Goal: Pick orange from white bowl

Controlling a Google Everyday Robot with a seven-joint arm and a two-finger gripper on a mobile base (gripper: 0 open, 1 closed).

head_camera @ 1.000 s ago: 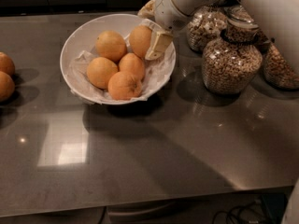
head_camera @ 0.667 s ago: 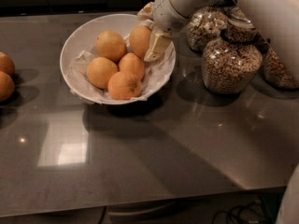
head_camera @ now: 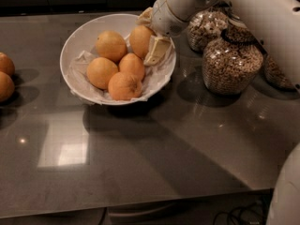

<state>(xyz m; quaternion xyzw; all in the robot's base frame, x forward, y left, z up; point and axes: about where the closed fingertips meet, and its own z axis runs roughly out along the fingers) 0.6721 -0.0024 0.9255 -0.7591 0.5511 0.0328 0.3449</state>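
Observation:
The white bowl (head_camera: 75, 41), lined with crumpled white paper, stands at the back middle of the dark table. The orange (head_camera: 139, 39), smooth and egg-shaped, lies at the bowl's far right side. My gripper (head_camera: 146, 40) reaches down from the upper right and straddles it. One cream finger (head_camera: 157, 50) lies against its near right side and the other finger (head_camera: 144, 18) sits behind its far side. The gripper is open around the orange, which still rests in the bowl.
Several other oranges fill the bowl, one with a puckered dimple (head_camera: 124, 86) in front. Two oranges (head_camera: 5, 74) lie at the table's left edge. Glass jars of grain (head_camera: 232, 62) stand right of the bowl, under my arm (head_camera: 253, 8).

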